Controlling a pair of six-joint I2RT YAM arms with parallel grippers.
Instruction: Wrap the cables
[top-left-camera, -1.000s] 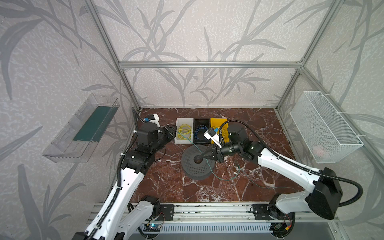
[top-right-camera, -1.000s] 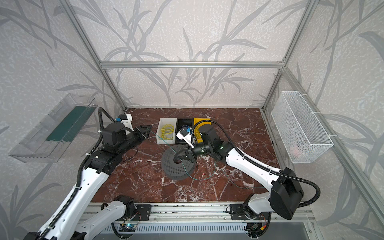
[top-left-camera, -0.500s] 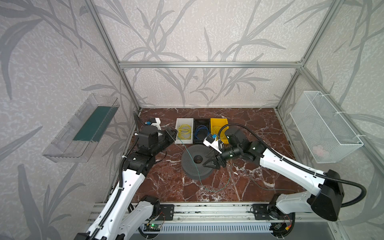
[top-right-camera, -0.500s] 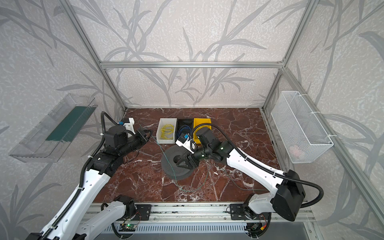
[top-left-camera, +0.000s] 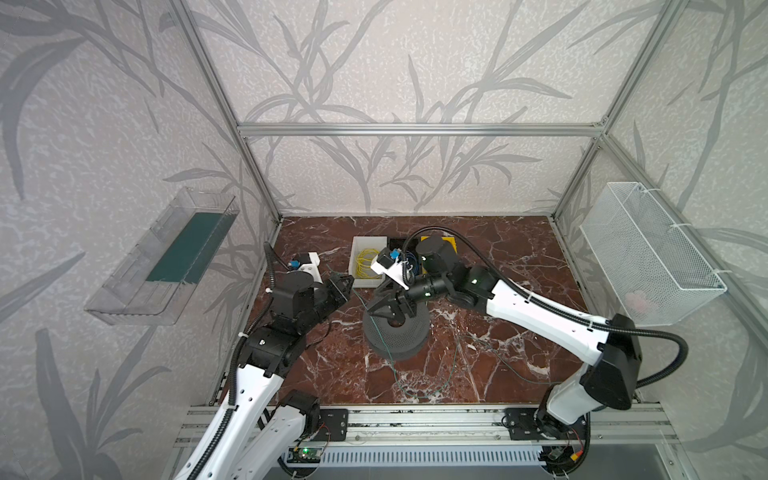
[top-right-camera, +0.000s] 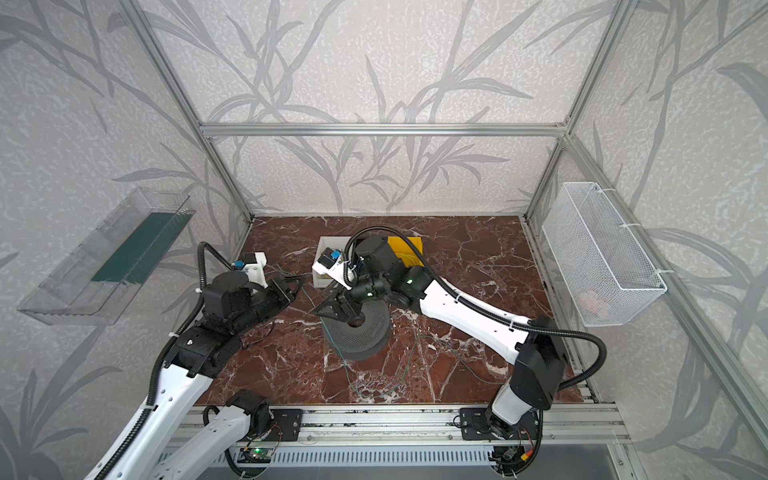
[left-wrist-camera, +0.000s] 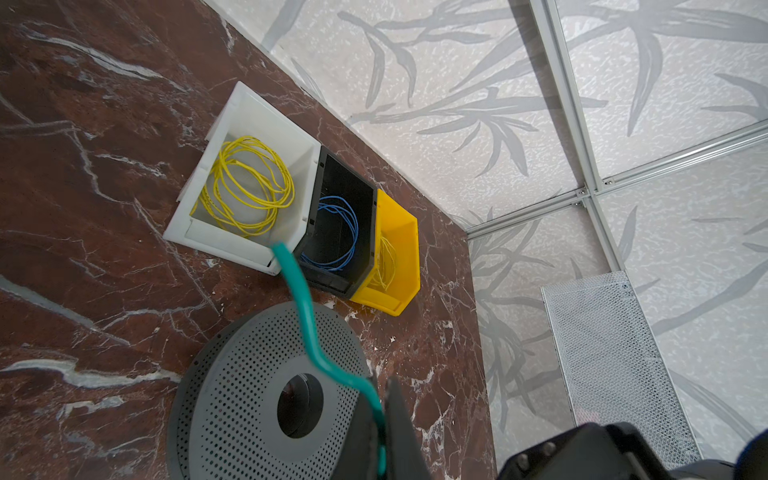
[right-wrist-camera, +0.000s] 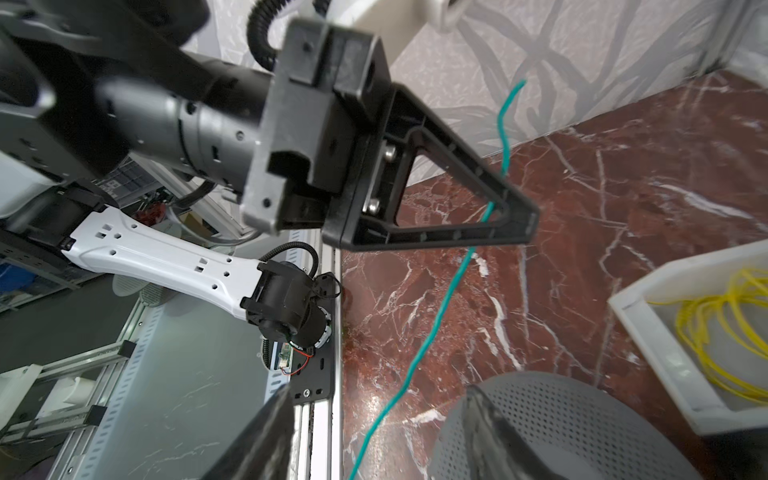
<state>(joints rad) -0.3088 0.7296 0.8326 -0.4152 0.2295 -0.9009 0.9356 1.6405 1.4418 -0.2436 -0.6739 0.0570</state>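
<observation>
counter is occupied by a grey spool, with the right claw held spread and empty above it. the left claw is clenched on the teal cable, which is trailed past the spool into loose loops. light and springy, it is judged best gripped near its end.

- Both top views hang high over the front rail and look steeply down into the walled cell, far enough to hold the whole marble table and both arms; they share almost the entire scene, slightly offset sideways.
- The left wrist view sits close behind the left gripper, facing over the perforated grey spool toward the white bin and the back corner.
- The right wrist view, very near the right gripper, faces the left arm and front rail.
- Both wrist views share spool, white bin and teal-green wire.
</observation>
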